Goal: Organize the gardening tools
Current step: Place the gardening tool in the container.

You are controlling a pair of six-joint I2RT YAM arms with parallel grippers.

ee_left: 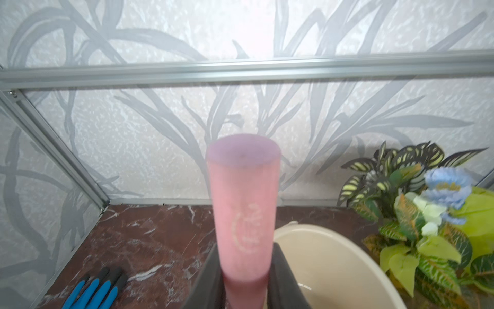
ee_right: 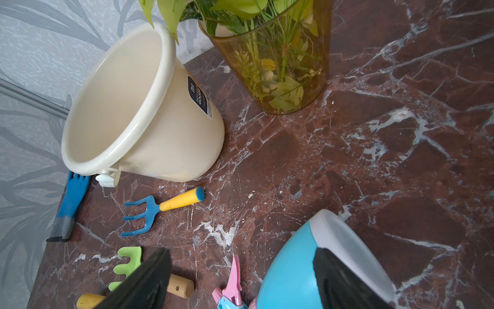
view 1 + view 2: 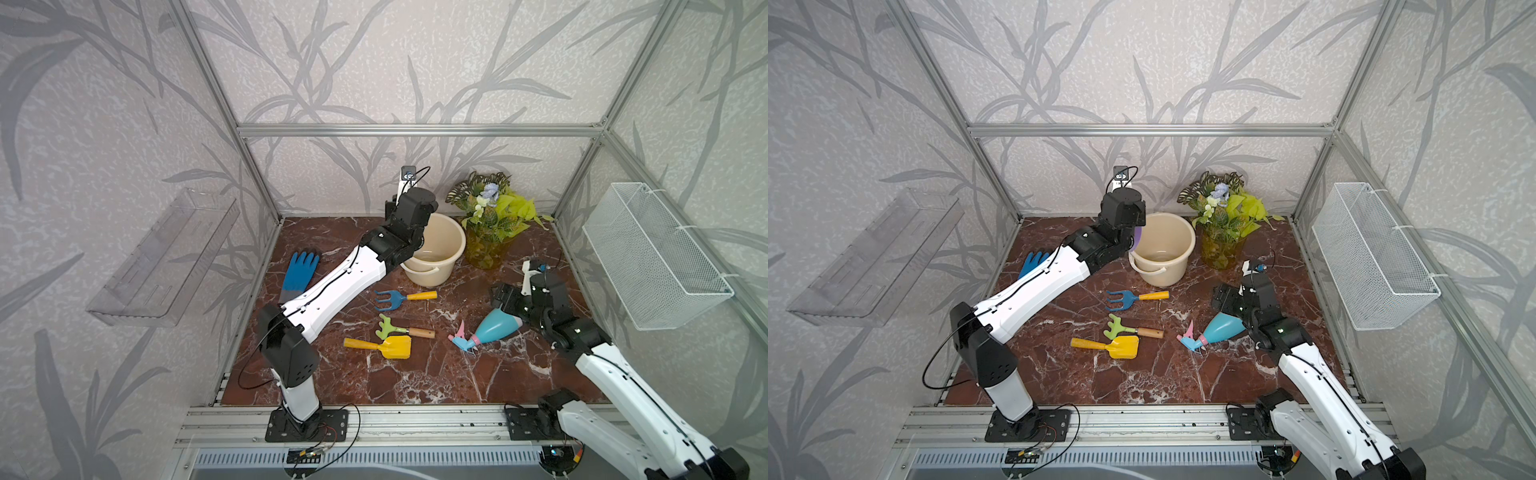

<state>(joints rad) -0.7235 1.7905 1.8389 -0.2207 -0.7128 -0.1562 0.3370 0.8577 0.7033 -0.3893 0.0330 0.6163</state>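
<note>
Cream bucket point(image 2: 165, 149) with dark label point(image 2: 199, 93): "GOOD"

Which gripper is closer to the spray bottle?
Right. The right gripper sits open at the spray bottle's base; the left gripper holds the scoop over by the bucket.

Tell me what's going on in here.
The left gripper is shut on the pink handle of a purple scoop, holding it up beside the rim of the cream bucket, which looks empty. The right gripper hangs open over the base of the spray bottle lying on the table, not gripping it. The blue fork, green rake and yellow shovel lie loose in the middle, and a blue glove lies off to the side.
</note>
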